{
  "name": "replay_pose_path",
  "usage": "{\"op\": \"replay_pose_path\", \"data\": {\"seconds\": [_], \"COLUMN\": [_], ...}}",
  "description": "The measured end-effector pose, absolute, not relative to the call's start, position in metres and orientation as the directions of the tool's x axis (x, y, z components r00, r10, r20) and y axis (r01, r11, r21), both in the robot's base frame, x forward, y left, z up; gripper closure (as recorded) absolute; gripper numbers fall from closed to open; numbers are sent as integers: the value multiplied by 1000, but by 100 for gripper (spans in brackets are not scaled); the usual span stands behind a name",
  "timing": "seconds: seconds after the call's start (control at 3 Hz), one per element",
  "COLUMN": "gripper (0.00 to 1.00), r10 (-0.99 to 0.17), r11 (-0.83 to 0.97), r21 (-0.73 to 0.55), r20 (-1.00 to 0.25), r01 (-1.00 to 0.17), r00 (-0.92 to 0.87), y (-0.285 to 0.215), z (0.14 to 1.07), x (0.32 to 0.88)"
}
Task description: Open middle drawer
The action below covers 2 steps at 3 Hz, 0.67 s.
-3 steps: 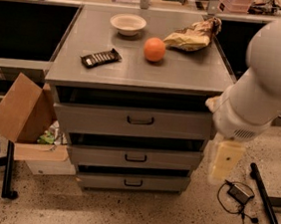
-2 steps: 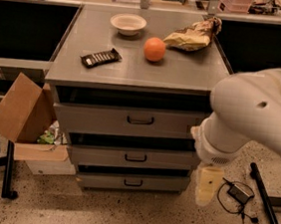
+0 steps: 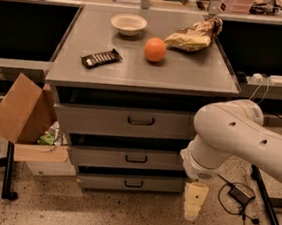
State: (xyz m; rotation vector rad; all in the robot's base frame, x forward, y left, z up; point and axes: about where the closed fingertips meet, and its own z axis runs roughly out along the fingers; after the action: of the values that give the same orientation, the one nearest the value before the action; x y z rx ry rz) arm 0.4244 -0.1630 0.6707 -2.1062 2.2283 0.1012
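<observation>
The middle drawer [image 3: 126, 158] is a wide grey metal front with a small dark pull handle [image 3: 136, 159] at its centre. It sits between the taller top drawer [image 3: 125, 121] and the thin bottom drawer [image 3: 128, 183], and looks shut. My gripper [image 3: 191, 214] hangs pointing down from the white arm [image 3: 238, 140], low by the cabinet's right front corner. It is to the right of and below the middle drawer's handle and touches nothing I can see.
On the cabinet top are a white bowl [image 3: 128, 24], an orange [image 3: 155, 49], a crumpled chip bag [image 3: 194, 35] and a dark snack bar [image 3: 101, 58]. A cardboard box [image 3: 23, 109] stands at the left. Cables and a power adapter [image 3: 240, 194] lie on the floor at the right.
The arm has swung left and down across the cabinet's right side. The gripper is now lower, near the floor by the bottom drawer's right end. The drawers have not moved.
</observation>
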Motion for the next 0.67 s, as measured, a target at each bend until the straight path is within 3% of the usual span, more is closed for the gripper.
{"op": "replay_pose_path", "data": {"seconds": [0.67], "gripper": [0], "r10": [-983], "r11": [151], "r21": [38], "r20": [-97], "r01": [-988], "r00": [-154], "y": [-210], "z": [567], "x": [446]}}
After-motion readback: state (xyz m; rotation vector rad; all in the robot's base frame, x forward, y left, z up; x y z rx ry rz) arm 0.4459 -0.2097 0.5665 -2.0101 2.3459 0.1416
